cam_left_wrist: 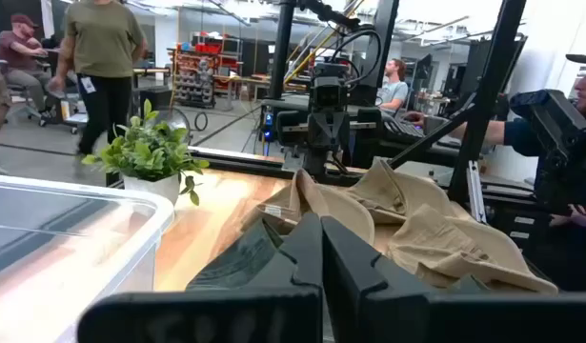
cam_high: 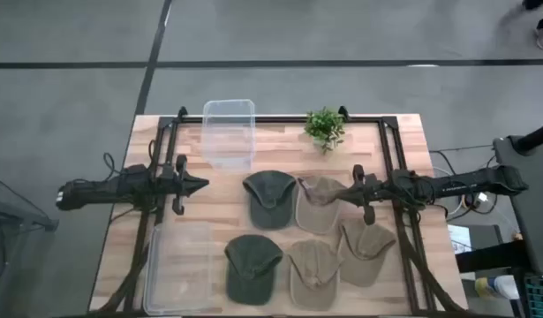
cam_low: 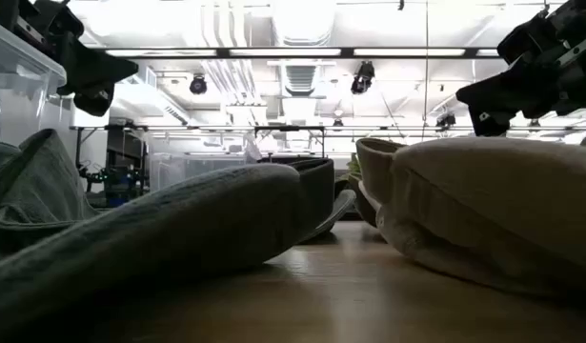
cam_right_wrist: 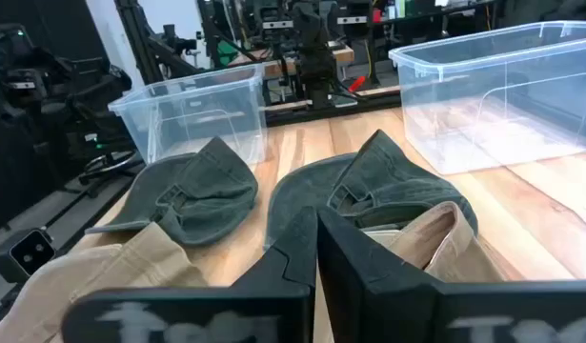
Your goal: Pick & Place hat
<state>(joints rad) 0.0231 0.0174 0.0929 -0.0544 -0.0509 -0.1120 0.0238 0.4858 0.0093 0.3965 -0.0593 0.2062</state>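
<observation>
Five caps lie crown-up on the wooden table: a dark green cap (cam_high: 269,196) and a tan cap (cam_high: 320,203) in the middle row, then a green cap (cam_high: 252,267), a tan cap (cam_high: 312,270) and another tan cap (cam_high: 366,249) nearer the near edge. My left gripper (cam_high: 200,185) (cam_left_wrist: 321,252) hangs shut above the table, left of the middle green cap (cam_left_wrist: 237,264). My right gripper (cam_high: 343,195) (cam_right_wrist: 314,255) hangs shut above the middle tan cap's (cam_right_wrist: 434,238) right side, pointing left. In the low view both grippers (cam_low: 94,84) (cam_low: 488,100) are raised off the caps.
A clear plastic bin (cam_high: 229,131) stands at the far edge. A second clear bin (cam_high: 177,267) sits at the near left corner. A small potted plant (cam_high: 325,126) stands at the far edge, right of the first bin. People move in the room beyond.
</observation>
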